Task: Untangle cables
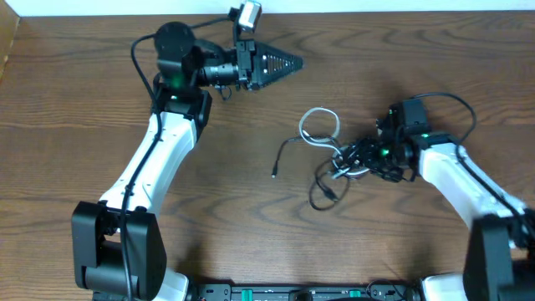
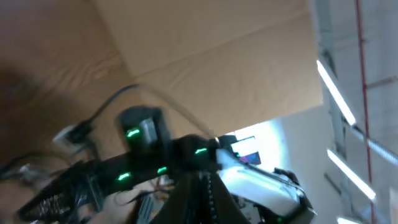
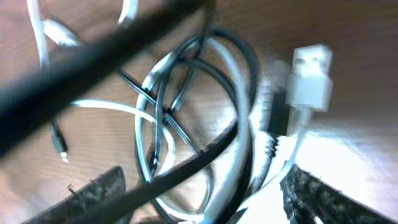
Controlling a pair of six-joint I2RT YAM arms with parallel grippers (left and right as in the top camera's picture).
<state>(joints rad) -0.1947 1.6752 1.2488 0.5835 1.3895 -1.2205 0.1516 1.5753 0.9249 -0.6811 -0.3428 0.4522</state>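
The cables lie tangled right of the table's middle. The white cable (image 1: pixel 304 124) makes a loop at the far side, and the black cable (image 1: pixel 280 155) trails a plug end to the left. My right gripper (image 1: pixel 349 159) is down over the knot and open. In the right wrist view its fingers (image 3: pixel 93 196) straddle coiled white cable (image 3: pixel 242 124) and black cable (image 3: pixel 186 168), with a white plug (image 3: pixel 309 84) just beyond. My left gripper (image 1: pixel 280 63) is shut on nothing, held far back on the left and pointing right, its fingers (image 2: pixel 200 183) pressed together.
The wooden table (image 1: pixel 100 100) carries only the cables. A black loop (image 1: pixel 319 199) spills toward the front edge. A thick blurred dark cord (image 3: pixel 93 56) crosses the right wrist view close to the camera. The left wrist view looks across at the right arm (image 2: pixel 261 180).
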